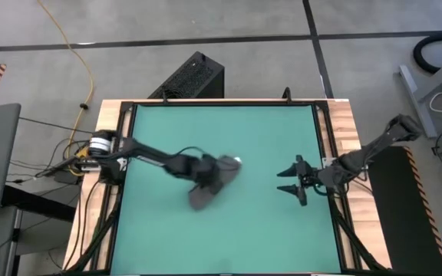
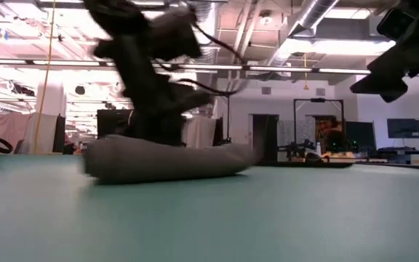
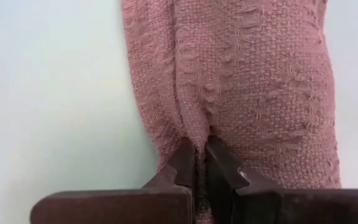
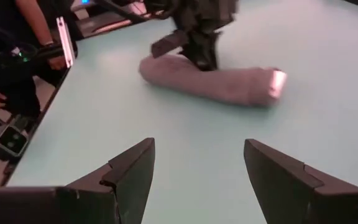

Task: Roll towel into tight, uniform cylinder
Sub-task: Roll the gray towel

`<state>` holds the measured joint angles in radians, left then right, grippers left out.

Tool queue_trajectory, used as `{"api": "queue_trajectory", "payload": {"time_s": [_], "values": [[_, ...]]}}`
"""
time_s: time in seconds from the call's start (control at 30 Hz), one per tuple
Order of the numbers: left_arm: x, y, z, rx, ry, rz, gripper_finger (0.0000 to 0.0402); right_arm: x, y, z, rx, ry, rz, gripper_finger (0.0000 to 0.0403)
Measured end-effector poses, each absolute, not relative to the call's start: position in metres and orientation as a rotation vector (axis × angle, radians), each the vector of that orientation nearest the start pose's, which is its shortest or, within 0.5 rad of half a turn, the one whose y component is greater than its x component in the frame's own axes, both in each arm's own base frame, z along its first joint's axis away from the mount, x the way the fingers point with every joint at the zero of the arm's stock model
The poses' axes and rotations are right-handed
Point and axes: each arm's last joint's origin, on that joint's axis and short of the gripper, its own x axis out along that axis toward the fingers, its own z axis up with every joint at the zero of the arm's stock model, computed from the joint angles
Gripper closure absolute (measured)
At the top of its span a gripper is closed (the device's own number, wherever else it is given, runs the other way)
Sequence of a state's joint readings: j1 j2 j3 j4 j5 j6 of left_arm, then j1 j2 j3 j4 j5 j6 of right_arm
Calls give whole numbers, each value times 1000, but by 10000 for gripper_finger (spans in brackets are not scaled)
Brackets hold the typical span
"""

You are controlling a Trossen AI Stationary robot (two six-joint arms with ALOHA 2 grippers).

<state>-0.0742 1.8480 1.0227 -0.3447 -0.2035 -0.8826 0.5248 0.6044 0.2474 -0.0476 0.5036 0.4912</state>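
Already rolled into a loose grey cloth cylinder, the towel (image 1: 209, 184) lies near the middle of the teal table (image 1: 252, 230), slightly toward the left arm's side. Its woven fabric is pinched in a fold by the left gripper (image 3: 201, 163), fingers pressed together on it. Well apart, the right gripper (image 4: 197, 177) hovers with fingers spread, holding nothing.
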Motion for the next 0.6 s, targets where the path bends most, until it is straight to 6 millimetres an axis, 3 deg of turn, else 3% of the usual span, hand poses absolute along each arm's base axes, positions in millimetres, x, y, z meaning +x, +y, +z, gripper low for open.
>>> {"api": "queue_trajectory", "payload": {"time_s": [0.23, 0.4, 0.6], "values": [[264, -62, 130, -755, 1066, 825, 401, 143, 59, 180, 265, 343, -101, 130], [215, -78, 146, -774, 1108, 1053, 401, 153, 60, 177, 264, 330, -106, 130], [183, -85, 172, -822, 1030, 1171, 399, 164, 59, 177, 283, 325, -81, 130]]}}
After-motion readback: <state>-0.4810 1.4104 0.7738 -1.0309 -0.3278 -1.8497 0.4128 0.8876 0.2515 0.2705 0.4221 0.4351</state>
